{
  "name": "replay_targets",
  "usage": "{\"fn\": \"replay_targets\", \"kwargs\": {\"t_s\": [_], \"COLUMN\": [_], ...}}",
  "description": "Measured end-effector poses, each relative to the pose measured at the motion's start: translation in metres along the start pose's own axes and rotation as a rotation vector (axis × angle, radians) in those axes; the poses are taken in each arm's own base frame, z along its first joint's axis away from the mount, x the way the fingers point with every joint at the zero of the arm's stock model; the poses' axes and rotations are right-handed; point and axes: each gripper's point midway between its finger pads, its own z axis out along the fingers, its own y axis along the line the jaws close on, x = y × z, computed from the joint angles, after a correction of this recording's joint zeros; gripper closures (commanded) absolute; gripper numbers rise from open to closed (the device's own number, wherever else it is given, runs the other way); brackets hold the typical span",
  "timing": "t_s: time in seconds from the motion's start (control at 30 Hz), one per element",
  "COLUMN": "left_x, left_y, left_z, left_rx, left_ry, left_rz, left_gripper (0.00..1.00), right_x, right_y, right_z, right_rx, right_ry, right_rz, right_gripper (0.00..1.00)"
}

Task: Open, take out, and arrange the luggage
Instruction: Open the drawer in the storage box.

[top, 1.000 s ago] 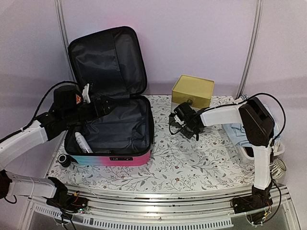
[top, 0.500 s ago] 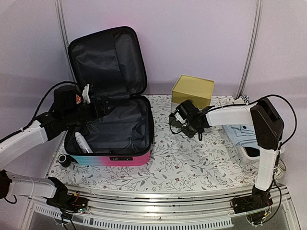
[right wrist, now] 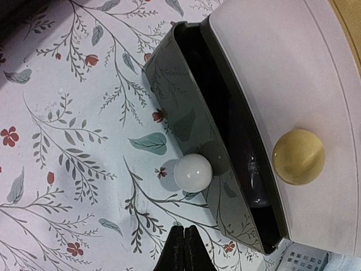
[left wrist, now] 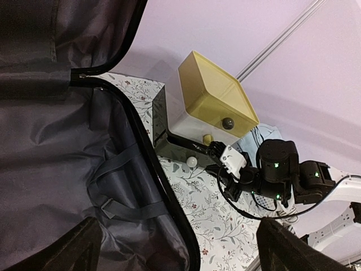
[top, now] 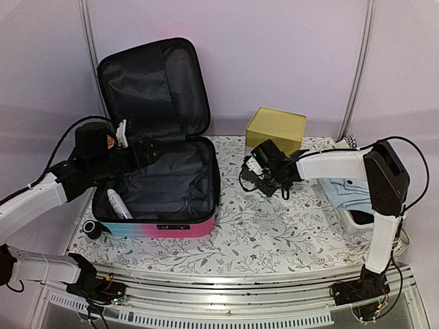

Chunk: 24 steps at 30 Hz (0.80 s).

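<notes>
The luggage lies open at the left of the table, its lid upright and its black lining showing. A white bottle lies inside at the front left. My left gripper hovers over the back left of the case; in its wrist view the left gripper is open and empty, fingers wide apart. My right gripper is shut and empty; in its wrist view the right gripper sits just in front of the white knob of a drawer, not touching it.
The yellow-topped drawer box stands at the back right of the case. Its lower drawer is pulled partly out with a dark bottle inside. Folded light-blue cloth lies at the right. A small black round thing sits outside the case's front left corner.
The right arm's elbow has swung to the right and its gripper has moved slightly back toward the drawer box. The left arm and the luggage have not moved.
</notes>
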Motion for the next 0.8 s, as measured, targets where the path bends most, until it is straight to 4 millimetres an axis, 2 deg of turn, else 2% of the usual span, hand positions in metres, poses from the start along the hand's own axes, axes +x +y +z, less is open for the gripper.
{"fn": "replay_targets", "kwargs": {"t_s": [0.23, 0.37, 0.53, 0.8], "left_x": [0.000, -0.001, -0.002, -0.004], "left_y": [0.001, 0.000, 0.000, -0.002], "left_z": [0.000, -0.001, -0.001, -0.002], "left_rx": [-0.004, -0.003, -0.005, -0.001], "left_ry": [-0.002, -0.004, -0.006, -0.012], "left_rz": [0.002, 0.005, 0.008, 0.010], "left_gripper": [0.02, 0.02, 0.02, 0.02], "right_x": [-0.017, -0.020, -0.007, 0.016], "right_y": [-0.005, -0.004, 0.005, 0.009], "right_z": [-0.005, 0.002, 0.018, 0.041], "right_rx": [0.001, 0.009, 0.006, 0.057], "right_ry": [-0.038, -0.031, 0.024, 0.112], "right_rz": [-0.004, -0.023, -0.068, -0.133], "right_gripper": [0.98, 0.97, 0.97, 0.97]}}
